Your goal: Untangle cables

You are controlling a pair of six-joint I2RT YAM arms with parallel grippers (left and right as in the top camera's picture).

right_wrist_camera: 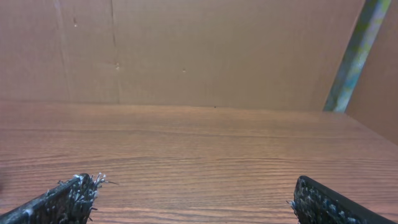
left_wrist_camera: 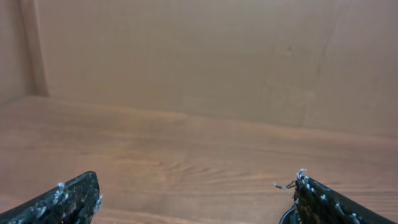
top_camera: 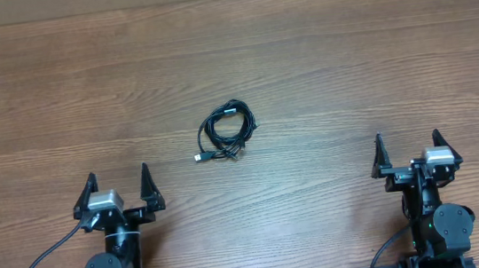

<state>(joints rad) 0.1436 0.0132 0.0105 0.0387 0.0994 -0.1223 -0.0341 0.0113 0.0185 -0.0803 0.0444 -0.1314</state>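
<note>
A tangled bundle of black cables (top_camera: pixel 227 129) lies coiled on the wooden table (top_camera: pixel 348 60) near the middle, with a plug end sticking out at its lower left. My left gripper (top_camera: pixel 119 182) is open and empty near the front edge, down and left of the bundle. My right gripper (top_camera: pixel 407 145) is open and empty near the front edge, far right of the bundle. The left wrist view shows its open fingers (left_wrist_camera: pixel 198 193) over bare wood. The right wrist view shows its open fingers (right_wrist_camera: pixel 196 196) over bare wood. The cables are partly in sight at the lower right of the left wrist view.
A brown cardboard wall (left_wrist_camera: pixel 205 56) stands along the far side of the table. A greenish strip (right_wrist_camera: pixel 354 53) runs down that wall at the right in the right wrist view.
</note>
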